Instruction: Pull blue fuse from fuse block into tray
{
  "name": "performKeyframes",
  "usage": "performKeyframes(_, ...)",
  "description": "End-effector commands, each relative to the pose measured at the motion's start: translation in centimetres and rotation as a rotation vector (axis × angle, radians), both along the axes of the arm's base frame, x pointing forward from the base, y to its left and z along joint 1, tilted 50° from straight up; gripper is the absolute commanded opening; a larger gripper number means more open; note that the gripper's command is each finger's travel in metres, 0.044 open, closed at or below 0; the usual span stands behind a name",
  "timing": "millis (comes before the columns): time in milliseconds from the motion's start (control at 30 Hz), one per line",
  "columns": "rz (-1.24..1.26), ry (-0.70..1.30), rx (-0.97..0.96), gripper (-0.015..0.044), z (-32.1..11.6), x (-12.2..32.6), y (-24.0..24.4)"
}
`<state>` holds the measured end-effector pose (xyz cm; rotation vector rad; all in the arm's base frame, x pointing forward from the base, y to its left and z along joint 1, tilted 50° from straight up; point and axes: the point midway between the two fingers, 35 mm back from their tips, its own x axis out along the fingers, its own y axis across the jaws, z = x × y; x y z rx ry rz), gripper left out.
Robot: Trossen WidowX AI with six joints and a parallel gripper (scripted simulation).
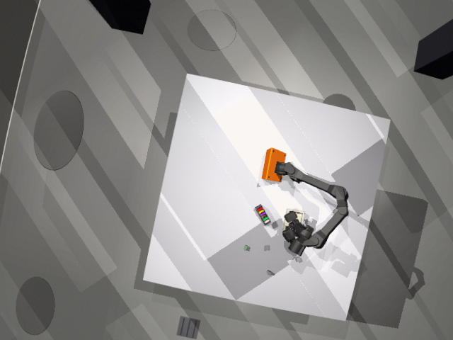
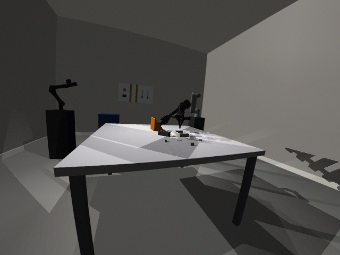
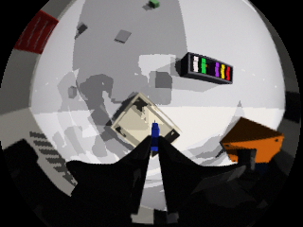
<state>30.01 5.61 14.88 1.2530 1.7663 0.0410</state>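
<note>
One hand (image 3: 154, 146) grips one blue fuse (image 3: 154, 131) above one tray (image 3: 135, 123).

White table (image 1: 204, 154) carrying fuse block (image 1: 262, 214); cream tray (image 1: 298, 216) just beside it, orange box (image 1: 272, 164) near, green cube (image 1: 246, 248) near too.

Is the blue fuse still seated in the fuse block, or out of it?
Out. The blue fuse is pinched in the shut gripper above the tray, well apart from the fuse block.
</note>
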Motion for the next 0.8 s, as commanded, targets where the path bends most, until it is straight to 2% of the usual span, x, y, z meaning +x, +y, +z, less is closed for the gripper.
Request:
performKeyframes(0,0.004,0.005,0.012,0.0,2.0,-0.9,1.9)
performKeyframes(767,0.004,0.004,0.012,0.0,0.4,-1.0,4.0)
